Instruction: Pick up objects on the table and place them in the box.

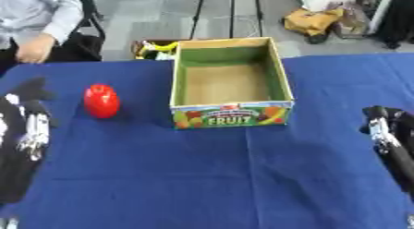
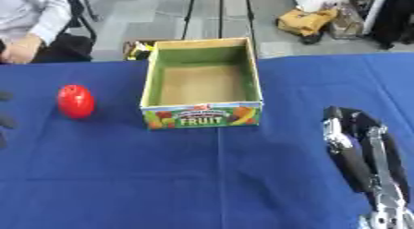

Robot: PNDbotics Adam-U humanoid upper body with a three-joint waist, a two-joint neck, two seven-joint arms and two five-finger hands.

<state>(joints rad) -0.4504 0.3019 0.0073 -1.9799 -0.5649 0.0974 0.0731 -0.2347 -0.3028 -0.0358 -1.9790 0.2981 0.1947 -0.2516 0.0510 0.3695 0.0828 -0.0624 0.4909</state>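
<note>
A red rounded object [image 1: 101, 100] stands on the blue tablecloth, left of the cardboard fruit box [image 1: 232, 115]. The box is open at the top and its brown floor is bare. My left hand [image 1: 26, 126] is in the air at the left edge, fingers straight and pointing up, a short way left of the red object and apart from it. My right hand [image 2: 362, 152] is in the air at the lower right with its fingers bent, well right of the box. Neither hand holds anything.
The blue table [image 1: 210, 177] fills the foreground. Beyond its far edge a second small box [image 1: 154, 49] with yellow and green things sits on the floor. A person sits at the far left, not touching the table's things.
</note>
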